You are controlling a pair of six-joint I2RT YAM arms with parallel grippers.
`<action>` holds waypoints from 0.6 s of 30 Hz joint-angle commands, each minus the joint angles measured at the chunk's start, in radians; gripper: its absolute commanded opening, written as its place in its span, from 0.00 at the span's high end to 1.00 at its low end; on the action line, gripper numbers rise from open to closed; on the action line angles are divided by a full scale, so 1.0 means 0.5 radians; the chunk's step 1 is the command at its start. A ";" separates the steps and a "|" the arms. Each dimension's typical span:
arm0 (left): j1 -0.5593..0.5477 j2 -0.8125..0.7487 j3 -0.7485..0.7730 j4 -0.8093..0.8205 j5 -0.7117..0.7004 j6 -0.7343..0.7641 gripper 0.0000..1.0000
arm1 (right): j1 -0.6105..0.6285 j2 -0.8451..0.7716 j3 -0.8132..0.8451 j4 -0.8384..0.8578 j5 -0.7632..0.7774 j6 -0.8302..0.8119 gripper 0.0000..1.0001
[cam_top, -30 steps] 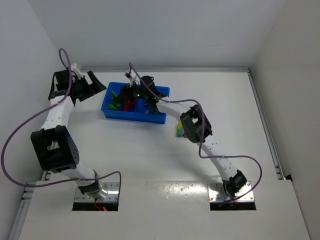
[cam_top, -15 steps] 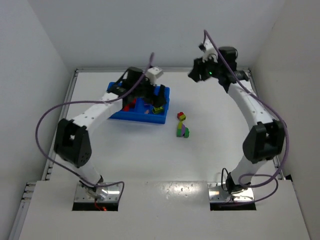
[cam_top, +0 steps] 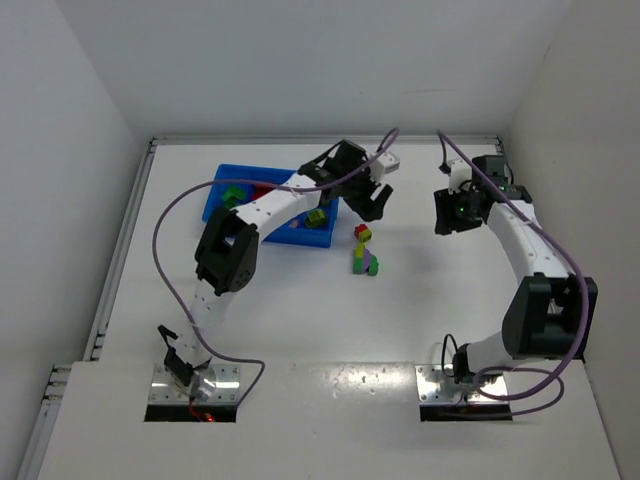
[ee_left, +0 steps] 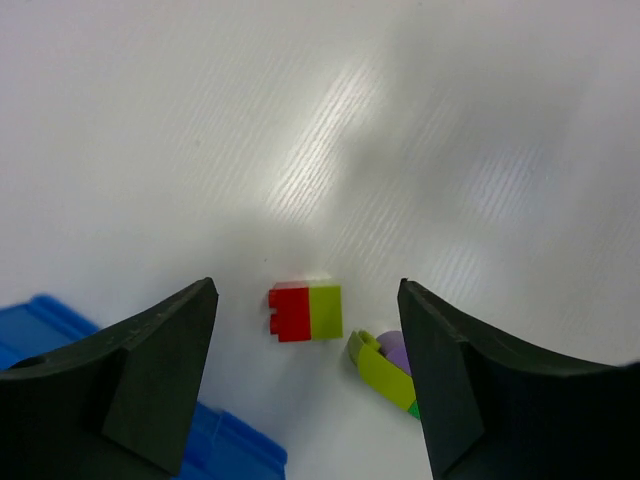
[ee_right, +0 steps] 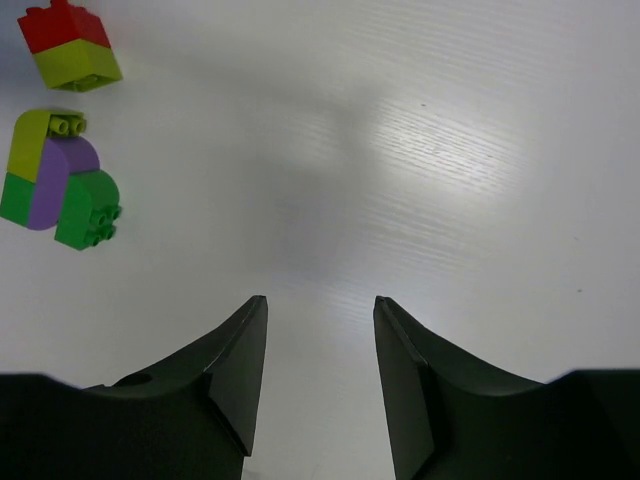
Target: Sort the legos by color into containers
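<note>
Two loose lego clumps lie on the white table right of the blue tray (cam_top: 300, 239): a red and yellow-green brick pair (cam_top: 362, 232) (ee_left: 305, 311) (ee_right: 72, 45), and a yellow-green, purple and green clump (cam_top: 365, 263) (ee_left: 385, 365) (ee_right: 55, 190). My left gripper (cam_top: 372, 195) (ee_left: 306, 287) hangs open just past the tray's right end, above the red and yellow-green pair, holding nothing. My right gripper (cam_top: 452, 212) (ee_right: 320, 300) hovers over bare table to the right of both clumps, its jaws apart with nothing between them. Green, red and yellow-green legos (cam_top: 232, 195) show inside the tray.
The left arm (cam_top: 270, 208) reaches across the tray and hides much of its inside. A corner of the tray (ee_left: 230, 450) shows at the left wrist view's lower left. White walls close the table at the back and both sides.
The left arm has swung from the tray to beyond its right end. The right arm has moved from the tray toward the table right of the clumps, and its jaws have narrowed.
</note>
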 commanded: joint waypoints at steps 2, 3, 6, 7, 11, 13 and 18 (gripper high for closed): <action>-0.080 0.073 0.221 -0.225 0.084 0.582 0.18 | -0.087 -0.126 -0.014 0.011 -0.027 -0.040 0.53; -0.080 0.074 0.221 -0.268 0.106 0.684 0.18 | -0.087 -0.126 -0.014 0.011 -0.058 -0.040 0.53; -0.032 0.125 0.258 -0.413 0.201 1.044 0.17 | -0.124 -0.126 -0.014 -0.008 -0.104 -0.040 0.53; -0.010 0.126 0.282 -0.480 0.243 1.135 0.16 | -0.124 -0.126 -0.014 -0.008 -0.132 -0.040 0.53; 0.097 0.205 0.304 -0.502 0.388 1.498 0.14 | -0.164 -0.101 0.032 -0.026 -0.205 -0.040 0.53; 0.146 0.248 0.371 -0.502 0.471 1.642 0.14 | -0.164 -0.083 0.051 -0.026 -0.224 -0.022 0.52; 0.217 0.380 0.491 -0.643 0.704 2.129 0.14 | -0.201 -0.083 0.087 -0.063 -0.224 -0.022 0.52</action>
